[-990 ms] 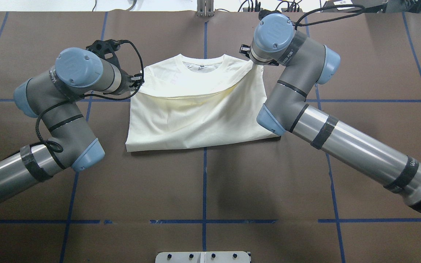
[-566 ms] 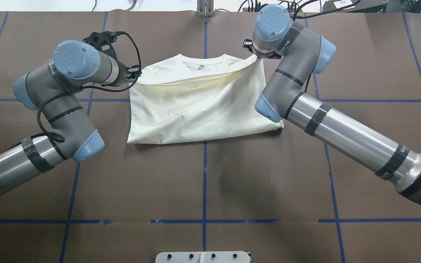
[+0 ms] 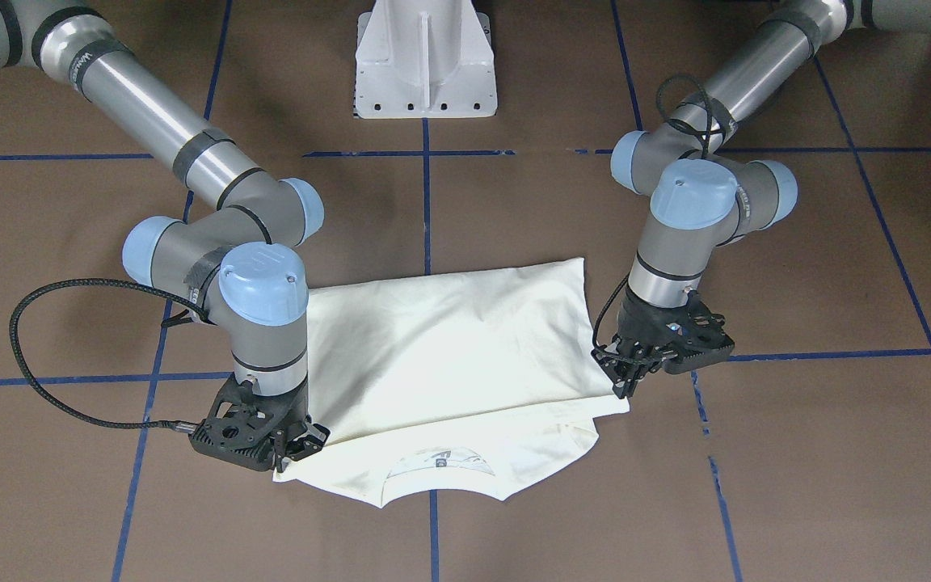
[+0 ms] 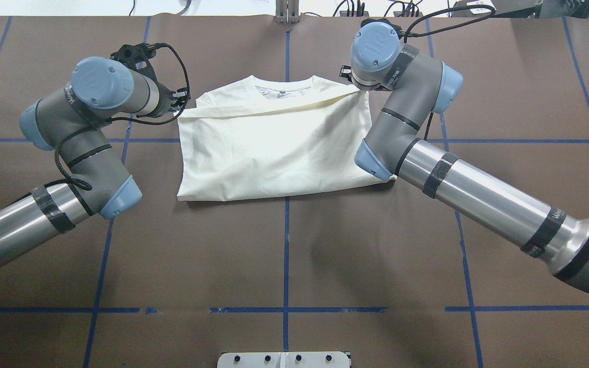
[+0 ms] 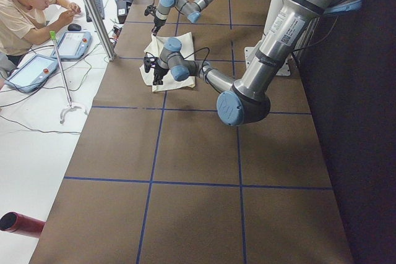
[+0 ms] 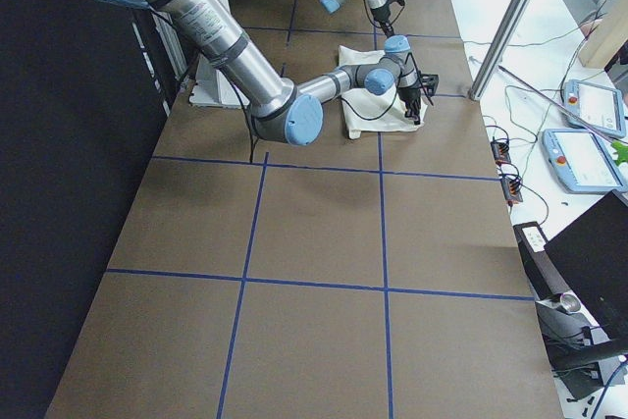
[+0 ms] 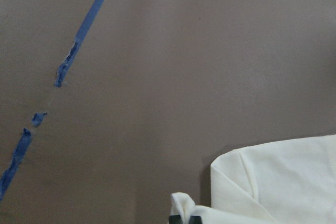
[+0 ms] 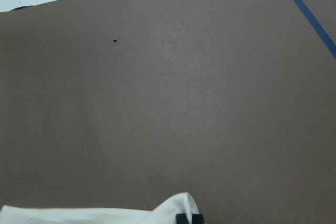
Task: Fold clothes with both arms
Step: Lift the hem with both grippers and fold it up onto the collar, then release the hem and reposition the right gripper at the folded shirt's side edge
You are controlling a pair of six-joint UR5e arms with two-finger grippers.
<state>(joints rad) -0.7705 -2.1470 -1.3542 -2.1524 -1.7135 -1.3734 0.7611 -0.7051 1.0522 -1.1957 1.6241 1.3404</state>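
Upper left of the overhead frame: left gripper (image 4: 180, 104) clenched on the left corner of the shirt's (image 4: 274, 148) folded-over edge.

Upper centre: shirt lies on the brown tabletop (image 4: 284, 255), doubled over, plain cream side up. The top layer's edge sits just short of the collar (image 4: 281, 87), which shows beyond it.

Upper right: right gripper (image 3: 297, 449) mostly hidden under its wrist from overhead. It appears pinched on the same edge's right corner, with cloth bunched at its tips.
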